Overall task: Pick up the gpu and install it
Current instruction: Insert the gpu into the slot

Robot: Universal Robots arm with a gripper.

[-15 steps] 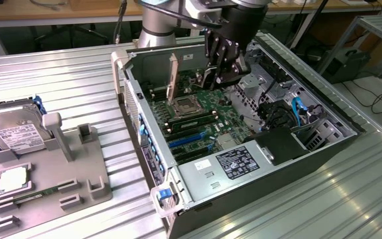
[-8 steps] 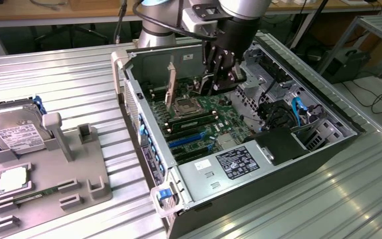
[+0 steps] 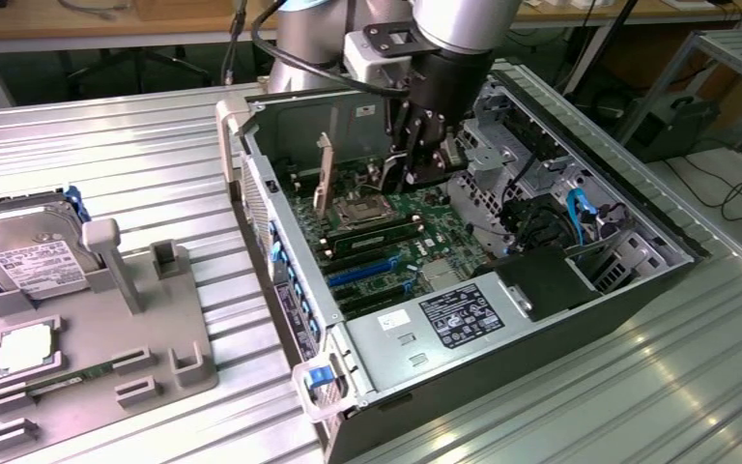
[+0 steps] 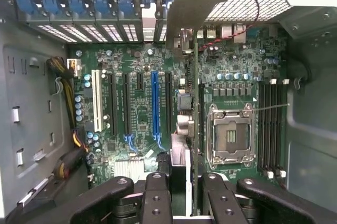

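The gpu (image 4: 194,97) appears edge-on in the wrist view as a thin dark strip, with its pale metal bracket (image 4: 188,16) towards the case's slotted rear wall. My gripper (image 4: 186,198) is shut on the card's near end, a black finger (image 4: 157,195) on each side. The card hangs above the motherboard, between the expansion slots and the CPU socket (image 4: 230,135). In the exterior view the gripper (image 3: 413,174) reaches down into the open computer case (image 3: 287,280), and the card's bracket (image 3: 324,166) stands upright near the rear wall.
A blue expansion slot (image 4: 154,103) and a white one (image 4: 96,100) lie beside several black slots. On the exterior view's left, a grey fixture (image 3: 152,338) holds a silver hard drive (image 3: 30,256). Cables (image 4: 66,84) and drive bays (image 3: 578,232) crowd the case.
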